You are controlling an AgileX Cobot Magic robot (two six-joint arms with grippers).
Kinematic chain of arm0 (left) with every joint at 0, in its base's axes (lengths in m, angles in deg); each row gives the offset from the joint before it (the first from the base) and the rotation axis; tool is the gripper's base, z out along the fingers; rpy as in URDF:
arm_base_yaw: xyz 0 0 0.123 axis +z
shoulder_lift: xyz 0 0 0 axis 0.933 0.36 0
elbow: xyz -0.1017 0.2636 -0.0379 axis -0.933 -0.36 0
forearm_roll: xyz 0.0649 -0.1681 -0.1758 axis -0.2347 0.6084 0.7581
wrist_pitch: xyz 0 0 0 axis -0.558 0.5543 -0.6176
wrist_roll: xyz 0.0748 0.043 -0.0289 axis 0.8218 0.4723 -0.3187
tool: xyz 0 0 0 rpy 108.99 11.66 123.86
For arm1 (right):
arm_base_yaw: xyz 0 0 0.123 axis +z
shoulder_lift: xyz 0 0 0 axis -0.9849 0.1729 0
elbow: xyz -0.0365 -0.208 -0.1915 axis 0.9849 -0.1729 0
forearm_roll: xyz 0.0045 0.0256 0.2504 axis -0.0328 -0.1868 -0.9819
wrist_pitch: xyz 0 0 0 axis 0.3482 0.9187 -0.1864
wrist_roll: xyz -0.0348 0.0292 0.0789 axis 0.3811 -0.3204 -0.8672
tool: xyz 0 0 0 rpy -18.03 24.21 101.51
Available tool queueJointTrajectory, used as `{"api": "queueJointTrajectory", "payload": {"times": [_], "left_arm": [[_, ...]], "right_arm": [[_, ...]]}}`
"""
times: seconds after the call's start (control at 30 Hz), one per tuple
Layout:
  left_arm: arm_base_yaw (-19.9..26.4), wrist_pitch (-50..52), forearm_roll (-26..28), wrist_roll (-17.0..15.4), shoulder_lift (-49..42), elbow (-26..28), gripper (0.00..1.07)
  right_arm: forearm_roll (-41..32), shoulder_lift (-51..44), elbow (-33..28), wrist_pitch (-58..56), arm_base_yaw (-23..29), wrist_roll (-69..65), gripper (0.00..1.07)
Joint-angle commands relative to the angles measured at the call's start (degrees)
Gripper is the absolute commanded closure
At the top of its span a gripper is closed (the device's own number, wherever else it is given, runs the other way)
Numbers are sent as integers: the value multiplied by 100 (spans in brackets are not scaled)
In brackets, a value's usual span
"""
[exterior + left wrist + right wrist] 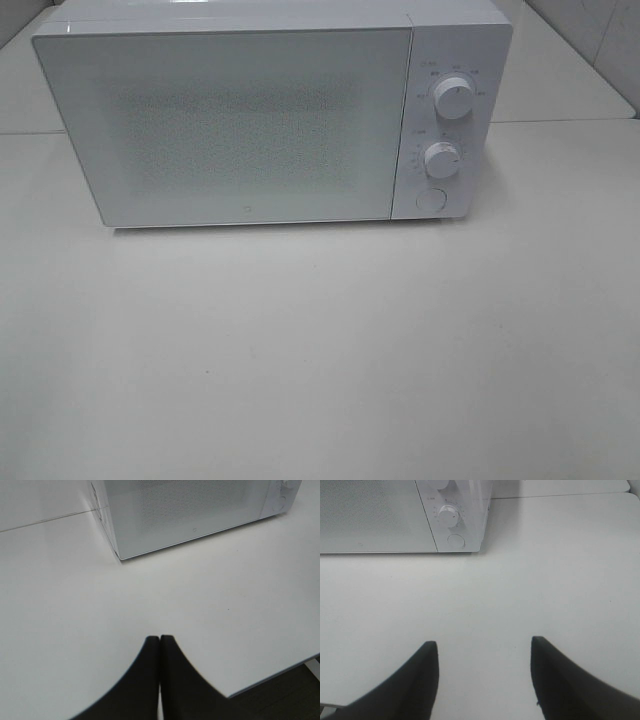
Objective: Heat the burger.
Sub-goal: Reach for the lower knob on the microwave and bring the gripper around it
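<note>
Left tool [159,639] is clenched, fingers pressed together on nothing; right tool [484,647] is released, fingers wide apart. Both hang over the white surface [320,360], with the microwave [240,120] ahead of them, door shut. Cannot tell where the burger is.

Microwave [250,25]: white casing.
Door [230,125]: white, with a fine grey dotted mesh across the window.
Knobs [454,100]: white, with tiny grey markings around them.
Table [320,350]: plain off-white, no pattern.
Left gripper [159,640]: black.
Right gripper [484,652]: black.
</note>
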State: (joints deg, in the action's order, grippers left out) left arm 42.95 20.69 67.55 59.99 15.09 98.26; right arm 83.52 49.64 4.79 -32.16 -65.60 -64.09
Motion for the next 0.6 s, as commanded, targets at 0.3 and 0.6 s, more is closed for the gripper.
{"api": "queueJointTrajectory", "payload": {"times": [0.3, 0.6], "left_arm": [[23, 160, 17, 11, -109, -23, 107], [23, 160, 17, 11, -109, -23, 107]], "right_arm": [[34, -138, 6, 80, -29, 6, 52], [-52, 206, 315, 716, -29, -86, 52]]}}
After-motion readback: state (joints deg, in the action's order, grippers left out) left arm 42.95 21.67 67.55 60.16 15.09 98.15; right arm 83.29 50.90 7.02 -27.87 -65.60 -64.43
